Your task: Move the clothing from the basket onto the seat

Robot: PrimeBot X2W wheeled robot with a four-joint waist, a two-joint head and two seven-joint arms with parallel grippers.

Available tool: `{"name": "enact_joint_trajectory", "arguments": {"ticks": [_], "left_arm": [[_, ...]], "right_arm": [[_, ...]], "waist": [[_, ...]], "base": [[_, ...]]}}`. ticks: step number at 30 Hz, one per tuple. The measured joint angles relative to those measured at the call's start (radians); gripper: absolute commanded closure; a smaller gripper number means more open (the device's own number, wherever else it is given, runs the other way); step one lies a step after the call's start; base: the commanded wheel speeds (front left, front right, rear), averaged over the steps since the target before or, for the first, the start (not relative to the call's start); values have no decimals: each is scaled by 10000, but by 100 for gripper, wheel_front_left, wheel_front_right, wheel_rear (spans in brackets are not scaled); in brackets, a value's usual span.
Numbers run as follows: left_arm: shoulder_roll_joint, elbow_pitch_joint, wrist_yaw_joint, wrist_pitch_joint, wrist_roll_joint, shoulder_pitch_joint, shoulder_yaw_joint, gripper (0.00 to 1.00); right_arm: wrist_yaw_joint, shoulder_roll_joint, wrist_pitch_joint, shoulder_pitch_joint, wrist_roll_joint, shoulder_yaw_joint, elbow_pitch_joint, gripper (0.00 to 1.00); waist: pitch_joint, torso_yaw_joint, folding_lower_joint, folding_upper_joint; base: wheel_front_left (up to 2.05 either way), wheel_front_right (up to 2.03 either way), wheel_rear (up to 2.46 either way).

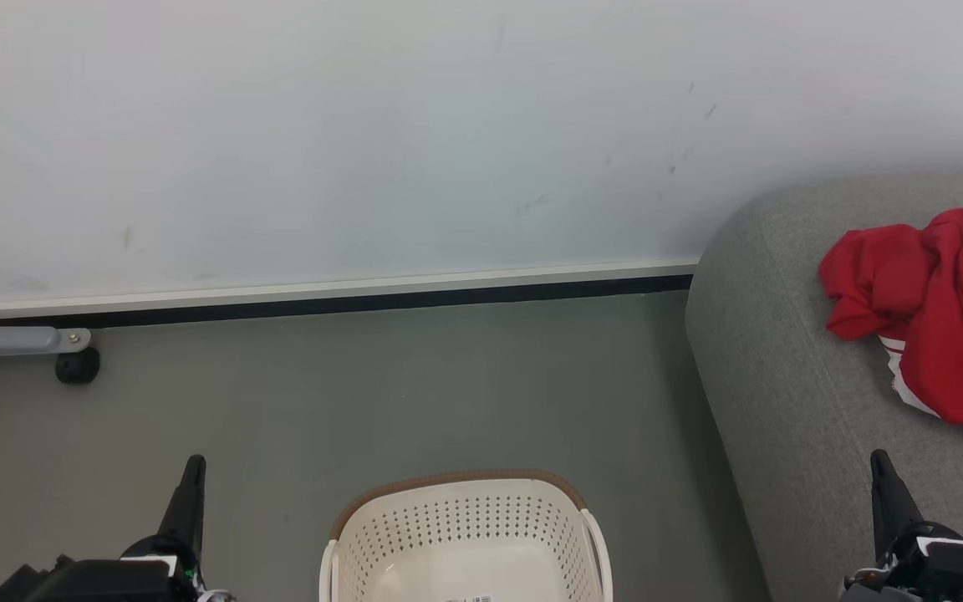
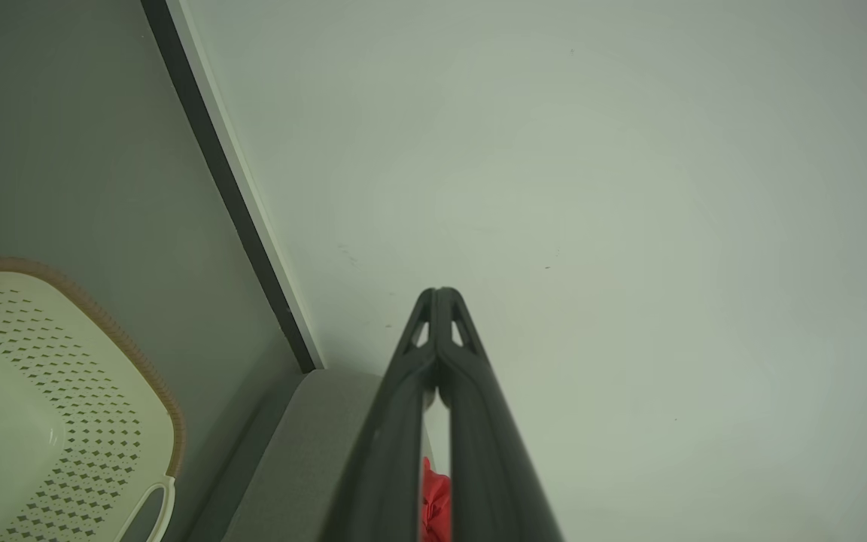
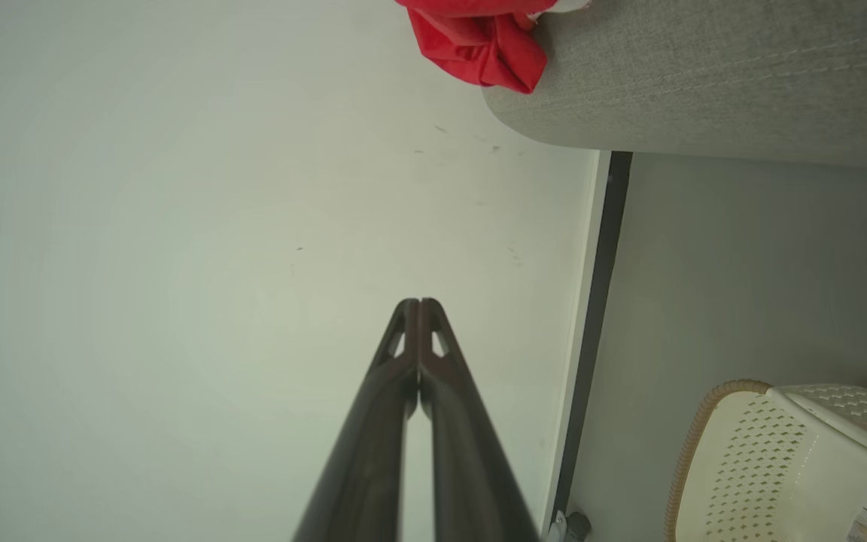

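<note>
The red clothing (image 1: 937, 301) lies bunched on the grey seat (image 1: 791, 368) at the right, with white striped trim showing at its lower edge. The cream basket (image 1: 465, 535) with a brown rim stands on the floor at bottom centre, and its visible inside holds no fabric. My left gripper (image 1: 194, 465) is shut at the lower left, left of the basket, holding nothing. Over the seat's front part, my right gripper (image 1: 879, 460) is shut and holds nothing, below the clothing. In the right wrist view, the clothing (image 3: 479, 38) and seat (image 3: 704, 83) appear at the top.
A pale wall (image 1: 364, 142) with a white and black skirting strip (image 1: 323, 297) runs behind the grey floor (image 1: 406, 393). A grey furniture leg with a black caster (image 1: 76, 365) stands at the far left by the wall.
</note>
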Motion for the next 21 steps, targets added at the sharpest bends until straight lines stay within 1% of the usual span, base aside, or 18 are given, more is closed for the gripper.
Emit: {"name": "enact_joint_trajectory", "arguments": {"ticks": [4,6,21], "left_arm": [[0,0,-2,0,0,0,0,100],[0,4,-75,0,0,0,-2,100],[-2,13,-75,0,-2,0,-2,100]], "right_arm": [[0,0,0,0,0,0,0,100],[0,0,0,0,0,0,0,100],[0,0,0,0,0,2,0,100]], "waist": [[0,0,0,0],[0,0,0,0],[0,0,0,0]], "base": [[0,0,0],[0,0,0],[0,0,0]]}}
